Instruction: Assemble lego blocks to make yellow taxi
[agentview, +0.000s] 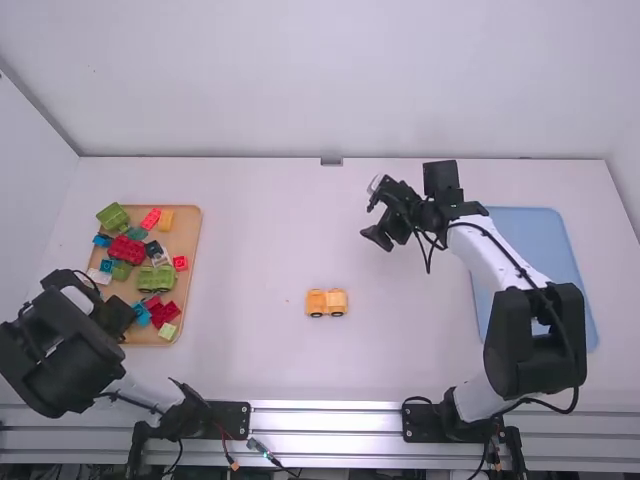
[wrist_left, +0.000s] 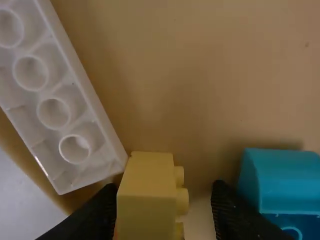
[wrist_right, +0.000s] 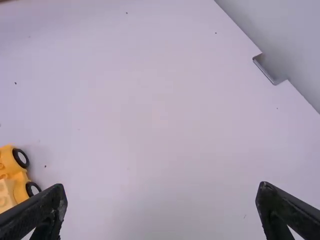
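Observation:
The yellow car (agentview: 326, 302) stands on its wheels in the middle of the table; in the right wrist view the car (wrist_right: 15, 175) is at the left edge. My left gripper (agentview: 118, 318) is low over the tray's near left part. In the left wrist view a yellow block (wrist_left: 146, 195) lies on its side between the spread fingers of my left gripper (wrist_left: 165, 212), closer to one finger. My right gripper (agentview: 375, 222) is above the table, behind and right of the car; in its wrist view the right gripper (wrist_right: 161, 200) is open with nothing between its fingers.
The wooden tray (agentview: 192, 240) at the left holds several green, red, blue and orange blocks. A white block (wrist_left: 54, 113) and a teal block (wrist_left: 285, 175) lie either side of the left fingers. A blue mat (agentview: 530, 225) lies under the right arm.

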